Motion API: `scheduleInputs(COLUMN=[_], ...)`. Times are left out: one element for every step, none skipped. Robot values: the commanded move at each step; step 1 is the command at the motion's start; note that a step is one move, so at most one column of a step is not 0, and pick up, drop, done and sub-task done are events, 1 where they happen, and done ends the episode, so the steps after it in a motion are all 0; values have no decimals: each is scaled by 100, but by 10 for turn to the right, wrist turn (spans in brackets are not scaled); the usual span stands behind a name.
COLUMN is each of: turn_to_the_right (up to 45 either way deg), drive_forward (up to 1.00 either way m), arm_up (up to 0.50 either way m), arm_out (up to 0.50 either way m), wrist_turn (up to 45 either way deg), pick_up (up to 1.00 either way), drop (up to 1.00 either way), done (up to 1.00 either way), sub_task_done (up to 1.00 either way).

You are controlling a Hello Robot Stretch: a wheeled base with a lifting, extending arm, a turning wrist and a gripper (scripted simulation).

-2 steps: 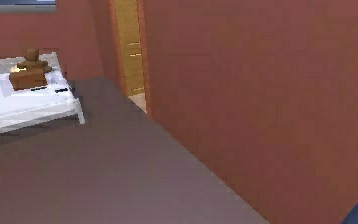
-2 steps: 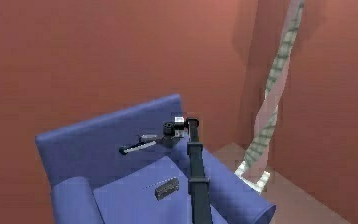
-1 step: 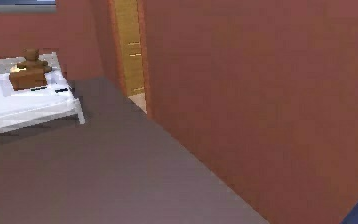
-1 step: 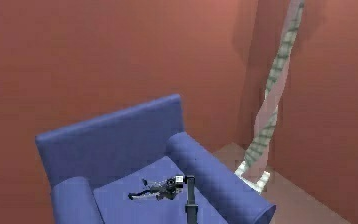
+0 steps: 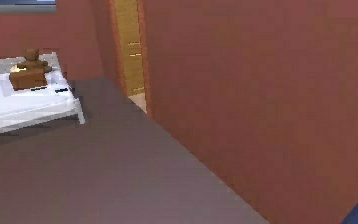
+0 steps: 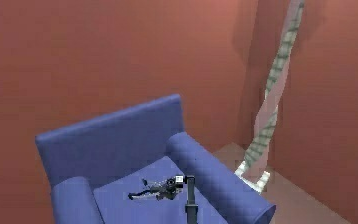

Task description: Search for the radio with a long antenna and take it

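Note:
My gripper [image 6: 147,190] reaches over the seat of a blue armchair [image 6: 107,140] in the arm side view, at the end of the dark arm bar [image 6: 190,205]. Its thin fingers [image 6: 137,193] point toward the view's left, low over the cushion. I cannot tell whether it holds anything. In the forward view's upper left, a brown teddy-like figure [image 5: 29,72] sits on a white bed [image 5: 27,112], and a small dark flat thing [image 5: 62,92] lies beside it. I see nothing with the shape of a radio with an antenna.
A red-brown wall [image 5: 267,100] takes up the forward view's right, with a wooden door [image 5: 129,50] beyond its corner. Dark floor [image 5: 97,170] stretches toward the bed. A tall pale zigzag stand [image 6: 272,90] rises right of the armchair, against the red wall.

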Motion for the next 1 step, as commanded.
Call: scheduleInputs(turn_to_the_right=[0], drive_forward=[0], arm_up=[10], arm_out=[0], wrist_turn=[0], pick_up=[0], drop=[0], done=[0], sub_task_done=[0])
